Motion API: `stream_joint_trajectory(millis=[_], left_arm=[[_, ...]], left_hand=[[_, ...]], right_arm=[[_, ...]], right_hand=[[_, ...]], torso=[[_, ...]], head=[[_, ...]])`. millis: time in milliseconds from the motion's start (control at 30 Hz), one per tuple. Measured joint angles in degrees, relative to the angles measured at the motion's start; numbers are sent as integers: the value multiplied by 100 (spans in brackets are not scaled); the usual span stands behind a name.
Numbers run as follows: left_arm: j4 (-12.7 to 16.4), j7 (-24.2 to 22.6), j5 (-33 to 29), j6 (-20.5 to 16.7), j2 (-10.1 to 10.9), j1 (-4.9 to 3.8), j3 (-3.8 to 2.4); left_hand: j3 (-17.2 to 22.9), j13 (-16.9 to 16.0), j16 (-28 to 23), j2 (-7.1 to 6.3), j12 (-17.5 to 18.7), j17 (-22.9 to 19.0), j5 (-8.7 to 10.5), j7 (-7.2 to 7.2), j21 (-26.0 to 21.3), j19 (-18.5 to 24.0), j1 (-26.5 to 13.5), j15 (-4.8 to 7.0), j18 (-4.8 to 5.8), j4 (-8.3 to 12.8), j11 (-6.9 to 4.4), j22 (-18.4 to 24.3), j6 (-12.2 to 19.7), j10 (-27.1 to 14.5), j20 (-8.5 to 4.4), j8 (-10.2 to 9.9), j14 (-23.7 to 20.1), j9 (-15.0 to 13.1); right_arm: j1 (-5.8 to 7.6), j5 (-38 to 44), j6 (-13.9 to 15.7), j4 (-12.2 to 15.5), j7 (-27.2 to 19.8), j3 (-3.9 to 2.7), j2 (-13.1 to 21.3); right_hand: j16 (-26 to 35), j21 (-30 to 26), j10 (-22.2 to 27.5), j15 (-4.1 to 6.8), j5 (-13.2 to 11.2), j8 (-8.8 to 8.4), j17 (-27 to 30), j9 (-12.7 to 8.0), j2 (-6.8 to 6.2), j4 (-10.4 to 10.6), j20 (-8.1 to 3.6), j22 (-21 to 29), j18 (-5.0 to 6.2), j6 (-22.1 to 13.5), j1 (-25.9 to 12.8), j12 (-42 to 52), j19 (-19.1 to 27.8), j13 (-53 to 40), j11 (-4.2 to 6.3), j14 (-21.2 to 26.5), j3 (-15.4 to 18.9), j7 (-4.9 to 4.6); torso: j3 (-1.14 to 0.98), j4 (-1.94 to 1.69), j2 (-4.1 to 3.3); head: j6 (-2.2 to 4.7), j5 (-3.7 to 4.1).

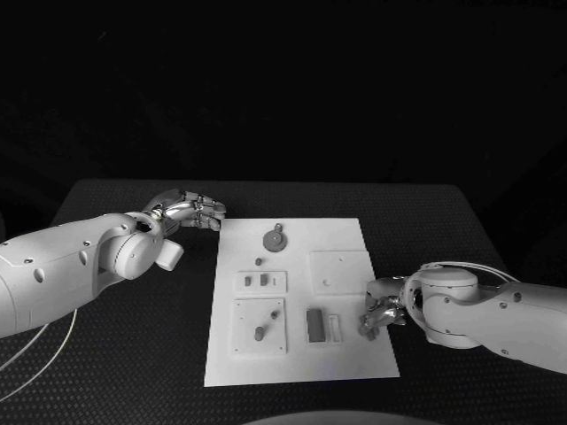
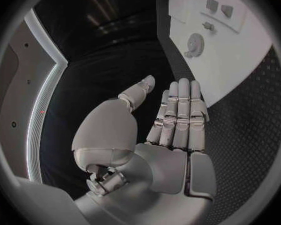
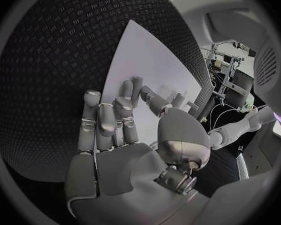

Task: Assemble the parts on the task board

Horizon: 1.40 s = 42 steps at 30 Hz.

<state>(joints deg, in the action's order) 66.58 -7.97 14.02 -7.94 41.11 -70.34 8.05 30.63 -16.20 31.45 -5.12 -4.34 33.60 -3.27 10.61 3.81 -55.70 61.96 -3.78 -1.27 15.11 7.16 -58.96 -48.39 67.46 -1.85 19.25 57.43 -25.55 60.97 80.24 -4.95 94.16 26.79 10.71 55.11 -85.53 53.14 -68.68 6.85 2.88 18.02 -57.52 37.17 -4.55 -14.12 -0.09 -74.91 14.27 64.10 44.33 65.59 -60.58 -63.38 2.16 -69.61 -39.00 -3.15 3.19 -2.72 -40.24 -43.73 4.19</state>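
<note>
Black textured table [image 1: 130,372] under a dark room, with the flat white rectangular task board [image 1: 347,363] sitting in the middle, long side running near to far.

Left silver hand [image 1: 188,211] parked just off the board's far left corner, not touching it as far as can be told. Left wrist view [image 2: 172,120] shows fingers straight and pressed side by side, thumb out to the side, palm bare, nothing held. Looks open and flat, hovering over the bare tabletop beside the board edge.

Right silver hand [image 1: 384,312] over at the board's right edge, about midway toward the near end, fingertips lying over the white plate. Right wrist view [image 3: 115,130] has the fingers a bit bent and loosely together, thumb tucked across toward them. Can see a small grey part pinched in there between thumb and fingertips, though the fingertips are partly hidden.

On the board: small grey round gear-like part [image 1: 275,239] with a stem at the far end, lying flat. Dark grey rectangular block part [image 1: 315,324] near the right hand, just left of its fingers, with a pale upright sliver right beside it. Small grey peg part [image 1: 258,334] in the raised square plate at the near left. Couple of tiny dark parts [image 1: 265,282] in the small raised plate left of centre.
</note>
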Motion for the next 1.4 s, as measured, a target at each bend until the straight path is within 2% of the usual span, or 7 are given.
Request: stream_joint_trajectory(millis=[200, 300, 467, 767, 867, 967, 1400], left_arm=[[2, 4, 0, 3, 21, 0, 0], [5, 6, 0, 5, 22, 0, 0], [7, 8, 0, 7, 23, 0, 1], [8, 12, 0, 8, 24, 0, 1], [8, 14, 0, 8, 24, 0, 1], [8, 16, 0, 8, 25, 0, 1], [6, 22, 0, 9, 22, 0, 0]], left_hand=[[0, 1, 0, 0, 0, 0, 0, 0, 0, 0, 0, 0, 0, 0, 0, 0, 0, 0, 0, 0, 0, 5], [0, 1, 0, 0, 0, 0, 0, 0, 0, 0, 0, 0, 0, 0, -20, 0, 0, -20, 0, 0, 0, 5], [0, 1, 0, 0, 0, 5, 0, 0, 0, 0, 0, 0, 0, 0, -20, -1, 0, -20, 0, 0, 0, 5], [0, -4, 0, 0, 0, 6, 0, 0, 0, 0, 0, 0, 0, 0, -20, -1, 0, -20, 0, 0, 0, 5], [0, -4, 0, 0, 0, 11, 0, 0, 0, 0, 0, 0, 0, 0, -20, -1, 0, -20, 0, 0, 0, 4], [0, -4, 0, 0, 0, 11, 0, 0, 0, 0, 0, 0, 0, 0, -20, -1, 0, -20, 0, 0, 0, 4], [0, -3, 0, 0, 0, 16, 0, 0, 0, 0, 0, 0, 0, 0, -20, -1, 0, -20, 0, 0, 0, 4]], right_arm=[[-10, 141, 60, 13, 19, 3, -40], [-10, 173, 97, 27, 25, 2, -55], [-21, 62, 264, 22, 34, 10, -58], [-54, -724, 940, 56, 76, 36, -22], [-56, -1092, 1098, 87, 89, 39, 25], [-42, -1495, 1240, 126, 89, 44, 72], [-11, -2602, 1547, 376, 58, 57, 83]], right_hand=[[0, 0, 31, 10, -23, 9, 112, 0, 115, -237, 21, 0, 14, 7, 244, -23, 21, 9, -32, 92, -94, 9], [0, 0, 61, -18, -40, 9, 143, 1, 58, -257, 12, 0, 13, 7, 538, -23, 54, 9, -63, 124, -102, 10], [0, 0, 61, -31, -19, 9, 170, 1, -80, -273, 30, 0, 12, 5, 678, -23, 72, 9, -64, 154, -86, 11], [-33, 0, 62, -38, -18, -7, 98, 5, -21, -270, 61, 0, -5, -35, 738, -23, 102, 8, -64, 162, 10, 14], [-32, 0, 62, -36, -18, -245, 72, 4, 32, -271, 61, 1, -9, -49, 791, -23, 102, 8, -64, 123, 12, 10], [-32, 0, 74, -24, -19, -341, 61, -116, 86, -286, 60, 0, -10, -157, 845, -23, 102, 8, -65, 82, 27, -10], [-51, 0, 50, -26, -22, -288, 58, -87, 138, -278, 60, 0, -11, -217, 897, -22, 102, 8, -72, 81, 50, -69]], torso=[[2, -2, 1], [3, -2, 1], [-1, 1, 1], [-8, 3, -3], [-8, 3, -5], [-10, 4, -6], [-12, 11, -6]], head=[[-1, -1], [0, 1], [7, 2], [1, -13], [-1, -20], [-7, -29], [-31, -40]])
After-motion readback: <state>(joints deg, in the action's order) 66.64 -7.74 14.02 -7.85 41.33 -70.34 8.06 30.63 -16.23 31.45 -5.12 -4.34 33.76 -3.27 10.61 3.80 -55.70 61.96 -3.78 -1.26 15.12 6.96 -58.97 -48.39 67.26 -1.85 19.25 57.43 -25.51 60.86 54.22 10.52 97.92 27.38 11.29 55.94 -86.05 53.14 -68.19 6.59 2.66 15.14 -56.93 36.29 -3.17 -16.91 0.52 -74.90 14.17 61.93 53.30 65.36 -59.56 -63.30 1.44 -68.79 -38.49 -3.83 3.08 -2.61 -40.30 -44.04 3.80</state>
